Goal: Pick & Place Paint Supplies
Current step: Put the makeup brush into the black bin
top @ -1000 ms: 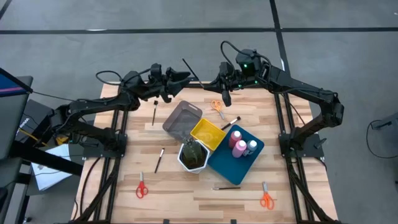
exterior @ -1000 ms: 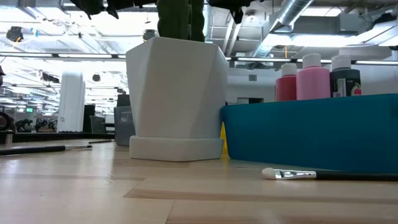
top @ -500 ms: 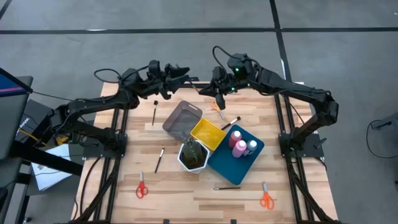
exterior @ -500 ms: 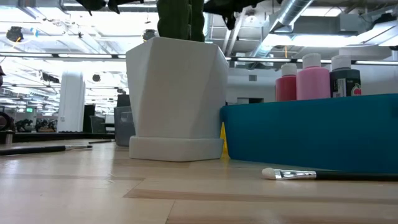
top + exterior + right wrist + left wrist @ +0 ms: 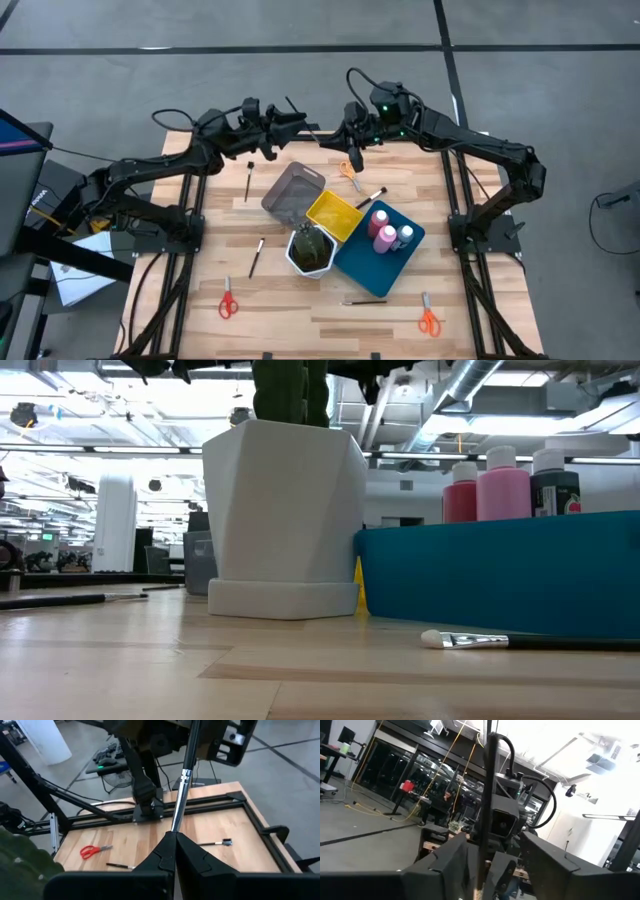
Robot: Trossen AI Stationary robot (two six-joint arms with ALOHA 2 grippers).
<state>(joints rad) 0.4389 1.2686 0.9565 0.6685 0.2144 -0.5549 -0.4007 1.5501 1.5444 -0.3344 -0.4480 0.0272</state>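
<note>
While both arms meet above the far edge of the table beyond the grey tray, a thin brush runs between them: the right gripper is clenched on one end, and the left gripper is closing on the other, the shaft passing up between its fingers. This looks like a handover in mid-air, with the brush well clear of the wood. Next, one gripper has to let go so the other can carry the brush to a tray; which one gives it up cannot be judged. Just past the grey tray lie orange scissors and another brush; the pink bottles already stand in the blue tray.
</note>
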